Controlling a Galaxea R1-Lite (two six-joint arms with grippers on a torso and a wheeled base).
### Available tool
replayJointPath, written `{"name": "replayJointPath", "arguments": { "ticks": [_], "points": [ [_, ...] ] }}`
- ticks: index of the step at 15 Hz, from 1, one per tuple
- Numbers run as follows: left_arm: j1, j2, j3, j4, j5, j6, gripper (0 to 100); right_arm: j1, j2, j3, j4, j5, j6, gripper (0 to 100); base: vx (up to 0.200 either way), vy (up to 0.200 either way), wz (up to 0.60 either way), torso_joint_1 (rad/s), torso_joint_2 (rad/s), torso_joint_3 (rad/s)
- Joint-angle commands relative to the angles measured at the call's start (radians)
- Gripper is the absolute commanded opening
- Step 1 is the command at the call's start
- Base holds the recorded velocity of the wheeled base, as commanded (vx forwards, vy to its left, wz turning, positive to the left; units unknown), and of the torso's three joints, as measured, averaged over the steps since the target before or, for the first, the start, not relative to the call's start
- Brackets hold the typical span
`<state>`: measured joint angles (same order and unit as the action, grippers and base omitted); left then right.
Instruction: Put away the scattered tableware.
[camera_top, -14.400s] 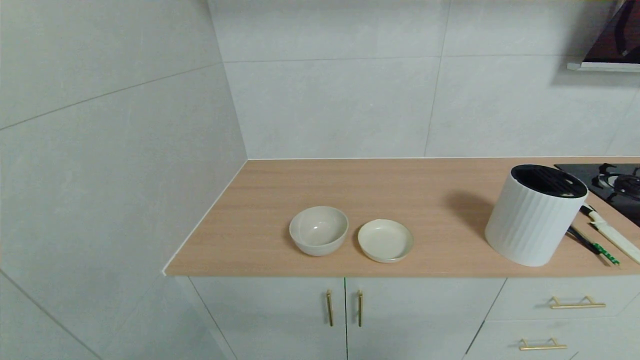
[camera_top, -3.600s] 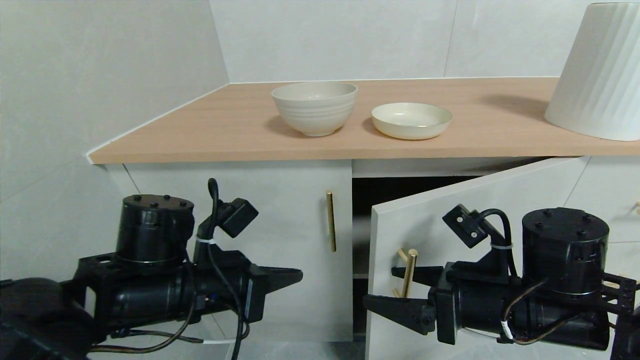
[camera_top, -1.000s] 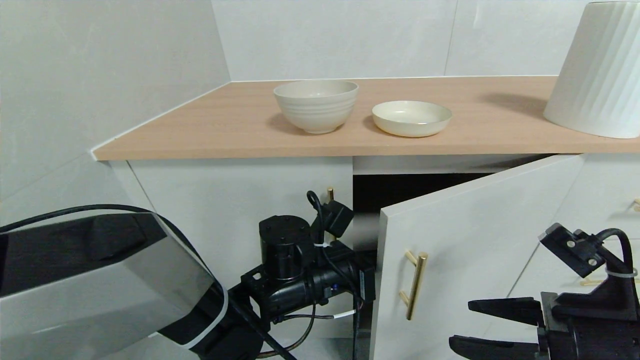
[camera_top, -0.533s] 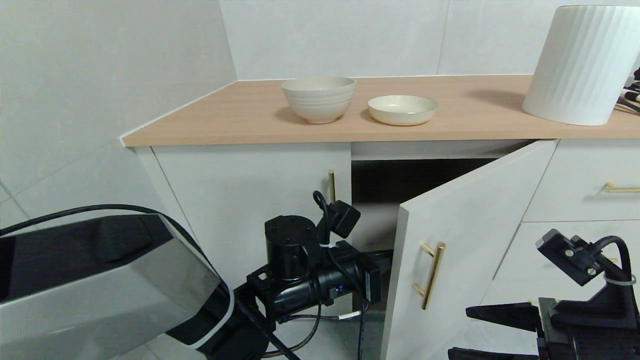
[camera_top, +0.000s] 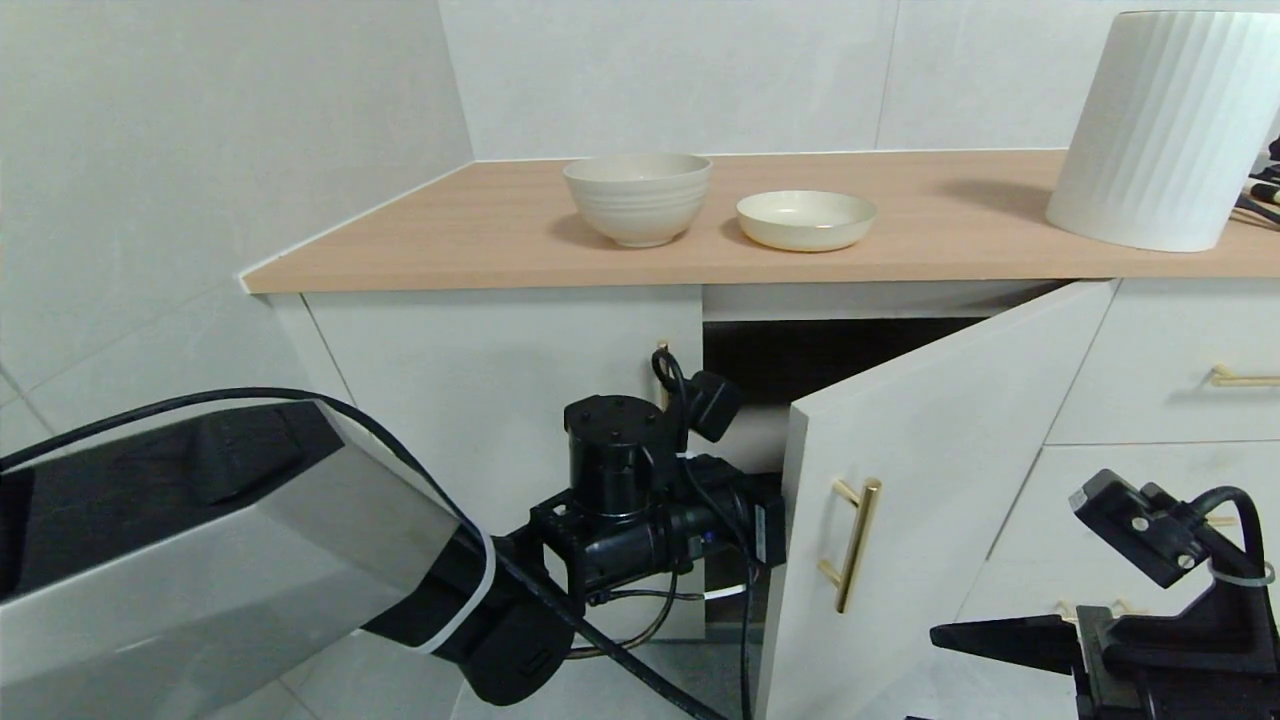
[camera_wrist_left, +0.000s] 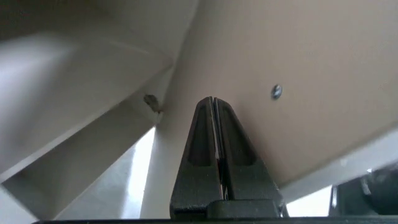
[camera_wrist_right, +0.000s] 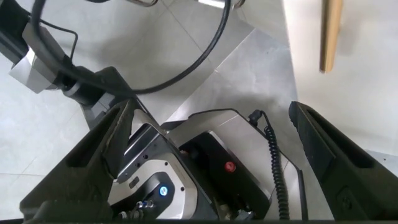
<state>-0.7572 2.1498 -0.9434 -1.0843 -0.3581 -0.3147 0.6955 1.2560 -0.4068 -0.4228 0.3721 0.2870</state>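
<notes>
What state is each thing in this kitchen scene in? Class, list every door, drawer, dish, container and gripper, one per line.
Right cabinet door: open, swung outward.
Left cabinet door: shut.
Drawer: shut.
Bowl: upright on the countertop.
Shallow dish: upright, looks empty, beside the bowl.
White ribbed container: upright on the countertop.
Left gripper: shut, at the cabinet opening.
Right gripper: open, holding nothing.

Even bright light; soft shadow beside bowl (camera_top: 637, 198); cupboard interior (camera_top: 830, 350) dark, perhaps unlit
</notes>
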Motion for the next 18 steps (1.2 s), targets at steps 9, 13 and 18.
{"name": "replayJointPath", "arguments": {
  "ticks": [9,13,18],
  "points": [
    [-0.013,0.013,-0.074,0.050,0.011,-0.001,0,0.032,-0.027,-0.001,0.027,-0.001,-0.006,100,-0.067,0.000,0.00,0.003,0.00,-0.001],
    [-0.062,0.009,-0.112,0.092,0.145,0.002,0,0.059,-0.053,-0.007,0.058,-0.002,-0.006,100,0.000,0.000,0.00,0.000,0.00,0.000],
    [-0.332,-0.122,-0.063,0.103,0.154,0.003,0,0.130,-0.230,-0.012,0.124,0.057,-0.005,100,0.000,0.000,0.00,0.000,0.00,0.000]
  ]
}}
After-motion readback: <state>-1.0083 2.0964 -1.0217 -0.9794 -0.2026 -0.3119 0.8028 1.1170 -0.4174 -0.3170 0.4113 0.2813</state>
